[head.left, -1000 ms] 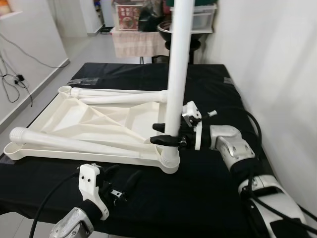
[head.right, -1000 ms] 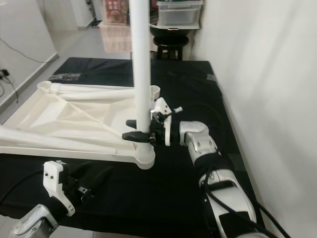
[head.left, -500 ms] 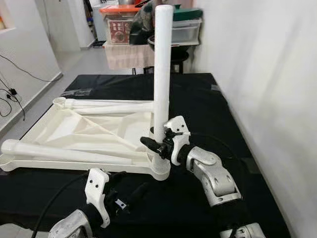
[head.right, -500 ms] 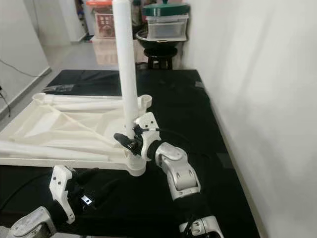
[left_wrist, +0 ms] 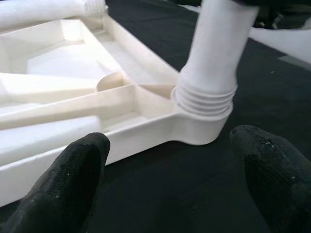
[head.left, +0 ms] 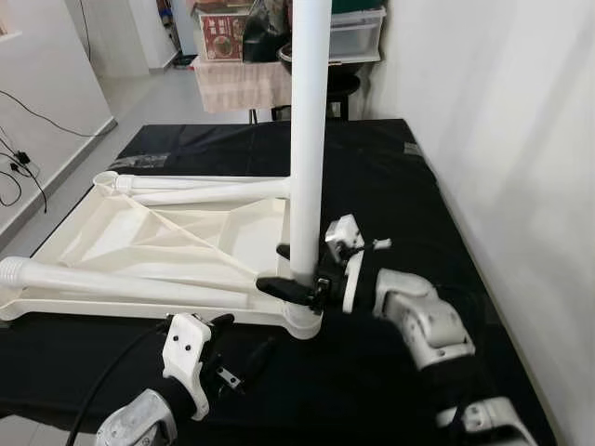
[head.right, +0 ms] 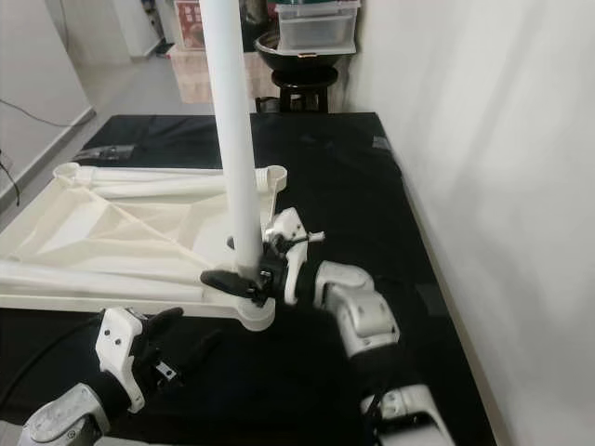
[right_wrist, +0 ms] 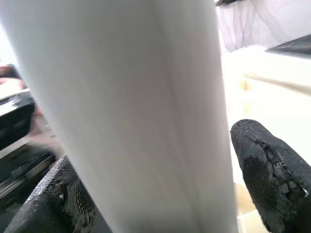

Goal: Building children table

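left gripper (head.left: 244, 351): lower left of head view, resting low over the black desk (head.left: 390, 177), just in front of the tabletop's near edge; jaws released, spread wide, nothing between them
left fingers (left_wrist: 58, 187): wrist view shows both black tips apart, aimed at the corner socket
tabletop (head.left: 177, 243): white plastic, lying upside down on the desk, left and centre of frame, ribbed underside facing up
loose legs (head.left: 121, 283): three white tubes lying flat across the tabletop, one along the near edge, two (head.left: 200, 190) along the far edge
upright leg (head.left: 309, 139): centre of frame, standing vertical in the near right corner socket (head.left: 303, 321), top runs past the upper edge; threaded end sits at the socket rim (left_wrist: 204, 99)
right gripper (head.left: 296, 279): centre, just right of the upright leg, jaws open around the leg low down, just above the socket
right fingers (right_wrist: 272, 174): wrist view shows a black tip on each side of the white tube
wall (head.left: 502, 139): white, right side of frame
storage boxes (head.left: 358, 32): upper centre, behind the desk
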`<state>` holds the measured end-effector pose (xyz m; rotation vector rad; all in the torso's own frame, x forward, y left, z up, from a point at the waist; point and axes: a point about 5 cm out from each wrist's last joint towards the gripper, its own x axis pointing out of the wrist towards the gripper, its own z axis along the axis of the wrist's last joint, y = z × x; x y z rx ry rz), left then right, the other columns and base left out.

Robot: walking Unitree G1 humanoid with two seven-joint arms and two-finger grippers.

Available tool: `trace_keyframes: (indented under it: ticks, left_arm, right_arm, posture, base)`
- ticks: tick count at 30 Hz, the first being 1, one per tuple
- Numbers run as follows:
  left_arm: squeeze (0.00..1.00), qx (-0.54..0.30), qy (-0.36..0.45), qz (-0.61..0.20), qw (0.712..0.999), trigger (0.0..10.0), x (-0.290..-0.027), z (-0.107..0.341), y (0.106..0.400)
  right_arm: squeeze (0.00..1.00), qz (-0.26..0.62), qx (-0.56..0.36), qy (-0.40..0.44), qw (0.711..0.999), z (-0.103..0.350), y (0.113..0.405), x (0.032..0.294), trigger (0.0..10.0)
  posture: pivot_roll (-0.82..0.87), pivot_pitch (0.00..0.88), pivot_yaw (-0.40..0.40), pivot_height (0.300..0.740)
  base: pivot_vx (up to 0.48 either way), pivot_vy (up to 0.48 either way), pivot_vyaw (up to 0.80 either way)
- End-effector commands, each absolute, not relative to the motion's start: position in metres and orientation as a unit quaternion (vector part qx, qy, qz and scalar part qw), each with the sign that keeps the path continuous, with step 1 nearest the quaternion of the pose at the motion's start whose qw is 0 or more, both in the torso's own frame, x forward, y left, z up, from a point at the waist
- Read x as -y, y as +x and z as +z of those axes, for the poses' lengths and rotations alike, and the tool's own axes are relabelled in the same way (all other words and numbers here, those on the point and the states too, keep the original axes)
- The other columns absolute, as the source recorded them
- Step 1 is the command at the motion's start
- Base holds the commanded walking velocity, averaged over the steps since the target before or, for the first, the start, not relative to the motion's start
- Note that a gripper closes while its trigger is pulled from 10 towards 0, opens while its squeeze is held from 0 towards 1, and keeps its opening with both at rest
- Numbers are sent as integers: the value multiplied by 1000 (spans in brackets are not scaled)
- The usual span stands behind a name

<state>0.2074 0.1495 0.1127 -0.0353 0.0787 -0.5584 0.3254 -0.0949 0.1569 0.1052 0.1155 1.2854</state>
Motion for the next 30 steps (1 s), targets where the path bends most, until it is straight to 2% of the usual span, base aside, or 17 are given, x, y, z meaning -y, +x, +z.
trace_keyframes:
  ticks: [1, 2, 3, 4, 9, 18, 19, 20, 23, 24, 25, 27, 30]
  left_arm:
    - [0, -44, -14, -273, 961, 10000, -148, 108, 207]
    - [0, -43, -14, -273, 961, 10000, -148, 108, 207]
    - [0, -43, -14, -273, 961, 10000, -148, 108, 207]
    - [0, -43, -14, -273, 961, 10000, -148, 108, 208]
    - [0, -40, -16, -272, 961, 10000, -147, 108, 209]
    - [0, -34, -19, -268, 963, 10000, -146, 109, 209]
    - [0, -33, -20, -268, 963, 10000, -147, 110, 208]
    - [0, -32, -21, -268, 963, 10000, -148, 111, 208]
    - [0, -32, -21, -268, 963, 10000, -148, 111, 208]
    - [0, -31, -24, -268, 963, 10000, -150, 112, 207]
    - [0, -31, -25, -268, 963, 10000, -151, 112, 208]
    - [0, -32, -28, -271, 962, 10000, -151, 112, 209]
    - [0, -32, -30, -273, 961, 10000, -151, 112, 209]
  right_arm:
    - [0, 627, -55, 51, 776, 155, 328, 94, 7059]
    - [0, 631, -56, 43, 773, 155, 332, 94, 4471]
    - [0, 631, -56, 43, 773, 155, 332, 94, 4471]
    - [0, 633, -59, 36, 771, 155, 335, 94, 0]
    - [0, 629, -63, 23, 775, 158, 346, 95, 0]
    - [0, 591, -69, 12, 804, 152, 346, 103, 0]
    - [0, 552, -82, -4, 830, 143, 344, 103, 0]
    - [0, 359, -93, 59, 927, 133, 347, 102, 0]
    - [0, 359, -93, 59, 927, 133, 347, 102, 0]
    - [0, 297, -116, 49, 946, 118, 329, 96, 0]
    - [0, 275, -116, 38, 954, 116, 324, 91, 0]
    - [0, 310, -109, -3, 944, 115, 324, 84, 0]
    - [0, 326, -116, -9, 938, 112, 325, 82, 0]
  posture:
    - [28, 0, 1, 740]
    - [28, 0, 1, 740]
    - [28, 0, 1, 740]
    - [28, 0, 1, 740]
    - [33, 0, -7, 740]
    - [20, 3, -10, 740]
    - [13, 14, -13, 740]
    - [-7, 29, -15, 740]
    - [-7, 29, -15, 740]
    - [-9, 38, -6, 740]
    - [-44, 20, 15, 740]
    - [-13, 24, -5, 740]
    - [-4, 27, -8, 740]
  base:
    - [0, 0, 0]
    - [0, 0, 0]
    - [0, 0, 0]
    - [0, 0, 0]
    - [0, 0, 0]
    - [0, 0, 0]
    - [0, 0, 0]
    - [0, 0, 0]
    - [0, 0, 0]
    - [0, 0, 0]
    - [0, 0, 0]
    - [0, 0, 0]
    - [0, 0, 0]
